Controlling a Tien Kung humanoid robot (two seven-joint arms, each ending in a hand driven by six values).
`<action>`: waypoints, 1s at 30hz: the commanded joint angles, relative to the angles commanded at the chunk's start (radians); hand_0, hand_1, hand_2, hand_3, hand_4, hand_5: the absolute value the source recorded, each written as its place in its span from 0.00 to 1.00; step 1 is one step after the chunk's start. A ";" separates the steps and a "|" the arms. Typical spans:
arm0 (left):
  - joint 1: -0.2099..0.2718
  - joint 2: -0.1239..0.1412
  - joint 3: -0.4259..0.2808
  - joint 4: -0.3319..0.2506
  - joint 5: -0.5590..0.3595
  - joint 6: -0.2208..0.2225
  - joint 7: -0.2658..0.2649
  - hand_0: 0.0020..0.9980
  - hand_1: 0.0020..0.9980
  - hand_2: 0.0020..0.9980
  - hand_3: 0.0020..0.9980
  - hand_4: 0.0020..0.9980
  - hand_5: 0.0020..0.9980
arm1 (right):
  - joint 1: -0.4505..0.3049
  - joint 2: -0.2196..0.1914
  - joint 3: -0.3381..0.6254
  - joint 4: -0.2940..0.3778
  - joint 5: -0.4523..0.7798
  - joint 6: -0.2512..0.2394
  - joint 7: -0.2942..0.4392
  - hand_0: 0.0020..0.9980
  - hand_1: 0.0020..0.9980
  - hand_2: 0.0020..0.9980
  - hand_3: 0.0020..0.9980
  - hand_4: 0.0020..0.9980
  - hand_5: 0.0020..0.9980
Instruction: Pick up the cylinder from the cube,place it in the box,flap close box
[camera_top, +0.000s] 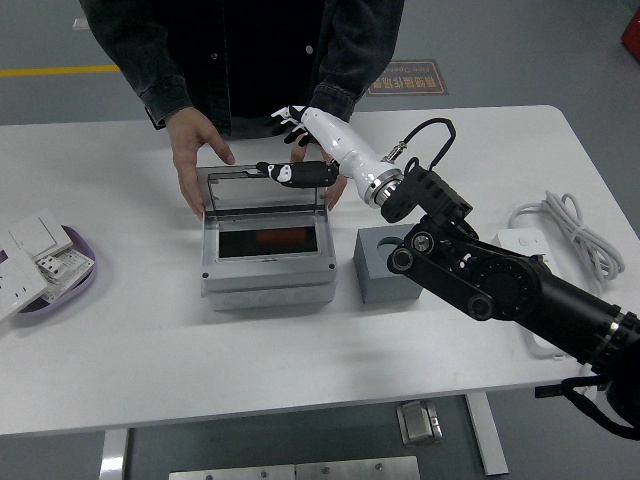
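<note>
The grey box (265, 275) stands open at the table's middle, its lid (262, 190) upright at the back. A reddish cylinder (280, 240) lies inside the box. The grey cube (385, 268) with a round notch on top stands just right of the box, nothing on it. My right hand (285, 145), white with a black thumb (290, 172), is open and empty at the lid's top edge, the thumb along that edge. A person at the far side holds the box with one hand (195, 155) at its left; the other hand (335, 188) is at the lid's right end.
A white power strip (535, 265) with its coiled cable (565, 215) lies at the right, partly behind my arm. A purple tray (75, 285) with white switch panels (35, 235) sits at the left edge.
</note>
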 joint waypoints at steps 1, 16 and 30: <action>0.000 -0.001 0.001 0.000 0.000 0.000 0.000 0.60 0.58 0.55 0.59 0.65 0.20 | -0.003 -0.002 -0.006 0.001 -0.001 0.000 0.000 0.59 0.61 0.66 0.71 0.80 0.33; 0.004 -0.008 -0.004 0.000 0.020 -0.004 0.004 0.60 0.58 0.55 0.59 0.65 0.20 | -0.053 -0.035 -0.045 0.125 -0.157 0.002 -0.041 0.56 0.60 0.65 0.69 0.79 0.34; 0.007 -0.015 0.003 0.000 0.006 0.001 0.001 0.60 0.58 0.55 0.59 0.65 0.20 | -0.186 -0.050 -0.074 0.239 -0.083 -0.043 -0.037 0.55 0.60 0.64 0.69 0.80 0.35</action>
